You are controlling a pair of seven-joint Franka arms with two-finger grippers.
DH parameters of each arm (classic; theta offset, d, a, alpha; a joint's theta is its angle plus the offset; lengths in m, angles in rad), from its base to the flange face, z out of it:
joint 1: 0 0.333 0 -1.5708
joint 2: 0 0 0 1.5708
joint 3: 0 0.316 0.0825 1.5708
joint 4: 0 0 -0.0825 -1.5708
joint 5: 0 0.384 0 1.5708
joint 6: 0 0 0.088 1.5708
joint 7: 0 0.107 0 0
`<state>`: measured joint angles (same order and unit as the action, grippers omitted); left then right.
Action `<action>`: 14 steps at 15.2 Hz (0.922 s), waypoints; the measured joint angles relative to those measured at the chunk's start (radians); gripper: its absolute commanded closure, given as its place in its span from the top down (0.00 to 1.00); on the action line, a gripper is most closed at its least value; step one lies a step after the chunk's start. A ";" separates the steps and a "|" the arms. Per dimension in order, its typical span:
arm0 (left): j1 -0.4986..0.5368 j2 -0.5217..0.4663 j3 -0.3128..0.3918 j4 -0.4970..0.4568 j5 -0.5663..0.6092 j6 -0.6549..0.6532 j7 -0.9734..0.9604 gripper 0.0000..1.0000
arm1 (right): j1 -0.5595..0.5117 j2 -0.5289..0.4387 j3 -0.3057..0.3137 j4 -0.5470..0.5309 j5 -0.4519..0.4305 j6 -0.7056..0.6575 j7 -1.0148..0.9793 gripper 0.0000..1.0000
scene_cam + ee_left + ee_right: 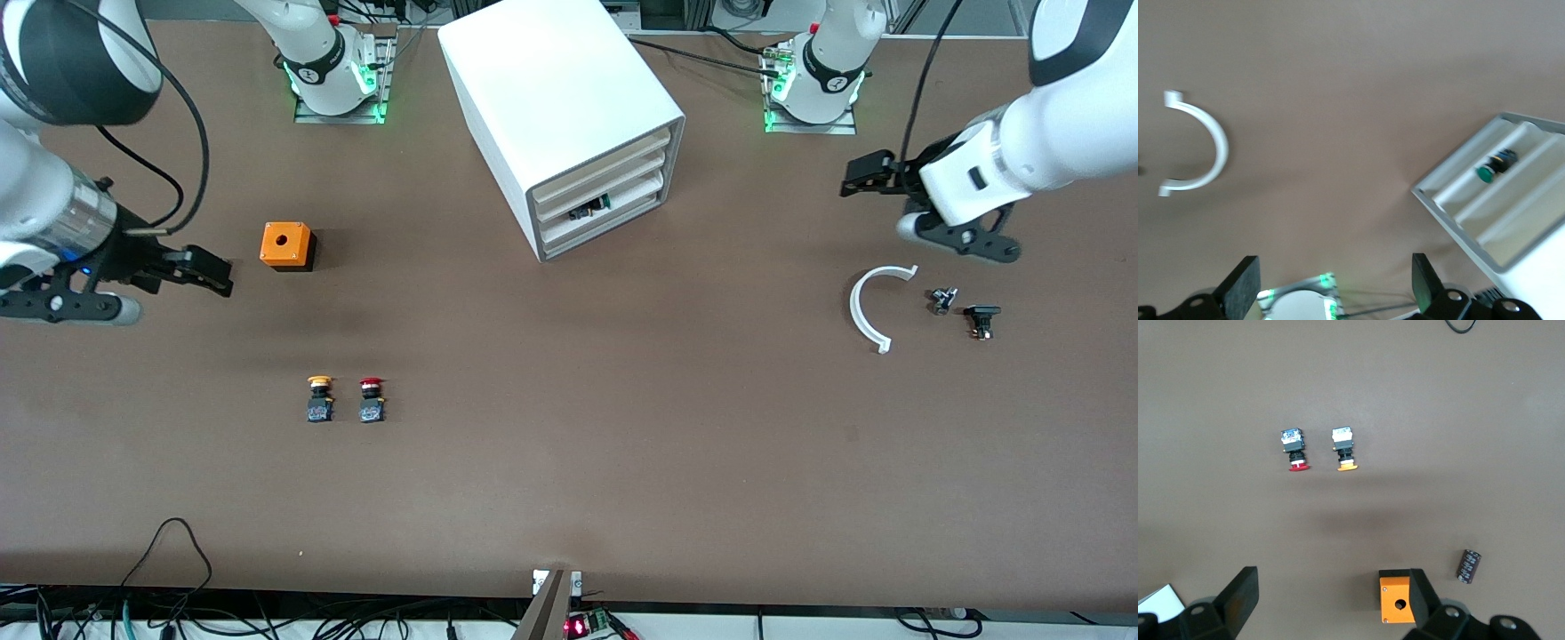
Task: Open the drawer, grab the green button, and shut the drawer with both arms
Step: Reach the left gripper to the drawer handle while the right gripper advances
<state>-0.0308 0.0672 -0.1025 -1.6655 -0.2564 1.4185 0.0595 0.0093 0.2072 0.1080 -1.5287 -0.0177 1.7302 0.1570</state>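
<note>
The white cabinet (551, 89) stands at the table's middle, near the arms' bases. Its four drawers sit pushed in. The button (589, 209) lies inside the third drawer (622, 203) from the top. In the left wrist view its green cap (1486, 173) shows in that drawer (1458, 193). My left gripper (869, 173) hangs open and empty over the table toward the left arm's end, apart from the cabinet; it also shows in the left wrist view (1335, 287). My right gripper (206, 269) hangs open and empty beside the orange box (287, 244), also in the right wrist view (1330, 600).
A yellow-capped button (320, 398) and a red-capped button (372, 399) stand side by side, nearer the front camera than the orange box. A white plastic arc (867, 307) and two small black parts (942, 300) (981, 318) lie under the left gripper. A small dark cylinder (1470, 566) lies near the orange box.
</note>
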 measured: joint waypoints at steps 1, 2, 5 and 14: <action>0.000 0.017 0.000 0.000 -0.033 -0.023 0.008 1.00 | 0.001 0.013 0.000 0.000 0.000 0.002 0.000 1.00; 0.001 0.035 0.000 -0.001 -0.081 -0.048 0.019 1.00 | 0.003 0.028 0.000 -0.001 0.000 0.005 0.000 1.00; 0.002 0.082 0.000 -0.013 -0.185 -0.069 0.042 1.00 | 0.008 0.078 0.001 -0.001 0.001 0.033 0.000 1.00; -0.010 0.127 -0.054 -0.400 -0.600 0.356 0.489 0.99 | 0.069 0.203 0.007 -0.002 0.013 0.090 0.007 1.00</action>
<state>-0.0412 0.1941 -0.1569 -2.0655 -0.8561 1.7745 0.5481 0.0779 0.4097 0.1151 -1.5305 -0.0046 1.8207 0.1644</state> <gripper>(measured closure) 0.000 0.000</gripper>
